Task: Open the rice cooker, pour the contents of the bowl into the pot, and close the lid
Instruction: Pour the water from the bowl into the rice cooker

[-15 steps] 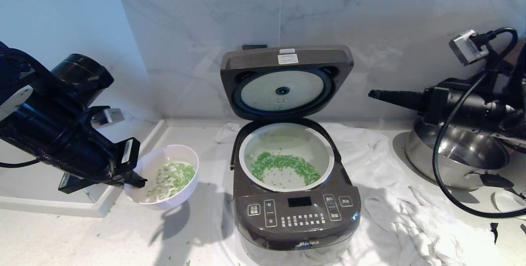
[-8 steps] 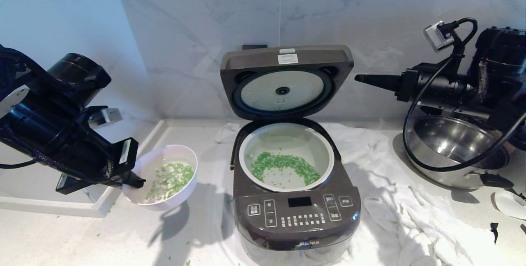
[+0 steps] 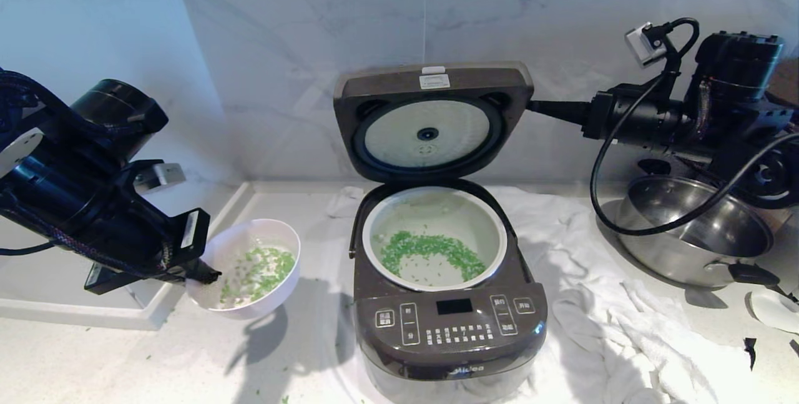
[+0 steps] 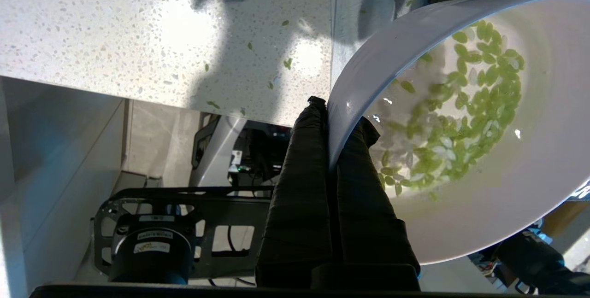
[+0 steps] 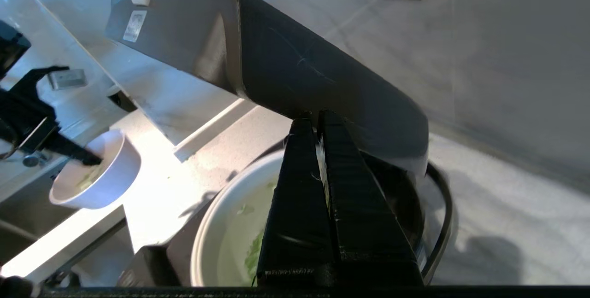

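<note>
The dark rice cooker (image 3: 449, 335) stands at centre with its lid (image 3: 431, 120) raised upright. Its white pot (image 3: 437, 204) holds a heap of the green contents (image 3: 431, 253). Left of the cooker my left gripper (image 3: 206, 276) is shut on the rim of the pale bowl (image 3: 246, 266), held a little above the counter with green bits (image 4: 465, 118) clinging inside; one finger (image 4: 368, 187) is inside, the other outside. My right gripper (image 3: 530, 104) is shut and empty, its tip at the lid's right edge, in front of the lid (image 5: 295, 72) in the right wrist view.
A shiny steel pot (image 3: 693, 232) with black handles sits at the right under the right arm. A rumpled white cloth (image 3: 624, 323) lies under and right of the cooker. A sink edge (image 3: 75, 316) runs at the left. Green bits are scattered on the counter.
My right arm has reached left from above the steel pot until its tip meets the lid's right edge. The lid has tipped slightly. The left gripper and bowl have stayed put.
</note>
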Motion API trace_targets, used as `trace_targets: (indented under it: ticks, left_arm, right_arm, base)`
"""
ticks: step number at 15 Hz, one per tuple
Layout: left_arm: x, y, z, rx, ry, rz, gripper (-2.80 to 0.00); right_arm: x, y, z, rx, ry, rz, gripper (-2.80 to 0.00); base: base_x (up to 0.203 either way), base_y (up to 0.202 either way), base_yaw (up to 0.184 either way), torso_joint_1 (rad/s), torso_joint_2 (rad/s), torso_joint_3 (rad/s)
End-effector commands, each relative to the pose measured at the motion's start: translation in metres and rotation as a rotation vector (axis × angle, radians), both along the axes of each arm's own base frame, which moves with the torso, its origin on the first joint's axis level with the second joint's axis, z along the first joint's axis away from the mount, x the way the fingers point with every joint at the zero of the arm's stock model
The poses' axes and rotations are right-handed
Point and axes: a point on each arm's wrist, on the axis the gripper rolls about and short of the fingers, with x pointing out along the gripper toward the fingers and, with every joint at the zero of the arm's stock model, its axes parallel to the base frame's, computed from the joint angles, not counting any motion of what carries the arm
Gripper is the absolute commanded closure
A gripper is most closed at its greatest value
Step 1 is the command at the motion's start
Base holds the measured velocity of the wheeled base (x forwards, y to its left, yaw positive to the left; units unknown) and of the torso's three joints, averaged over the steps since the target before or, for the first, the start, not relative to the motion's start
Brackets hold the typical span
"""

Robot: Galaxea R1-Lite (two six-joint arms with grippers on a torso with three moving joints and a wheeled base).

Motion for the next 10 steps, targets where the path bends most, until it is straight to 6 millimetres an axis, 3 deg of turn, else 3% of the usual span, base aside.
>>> trace_targets:
  ticks: [1, 7, 10]
  left_arm:
    - [-0.001, 0.000, 0.000, -0.001, 0.006, 0.001, 0.00]
    - [-0.001, 0.000, 0.000, -0.002, 0.006, 0.001, 0.00]
    - [-0.001, 0.000, 0.000, -0.002, 0.006, 0.001, 0.00]
  right_arm:
    - [0.010, -0.002, 0.003, 0.005, -0.019, -0.005, 0.00]
    - [0.033, -0.010, 0.013, 0.019, -0.068, -0.033, 0.00]
    - [0.031, -0.009, 0.017, 0.037, -0.055, -0.027, 0.00]
  base:
    - [0.000, 0.000, 0.000, 0.000, 0.00, 0.000]
    - [0.000, 0.000, 0.000, 0.000, 0.00, 0.000]
    - [0.000, 0.000, 0.000, 0.000, 0.00, 0.000]
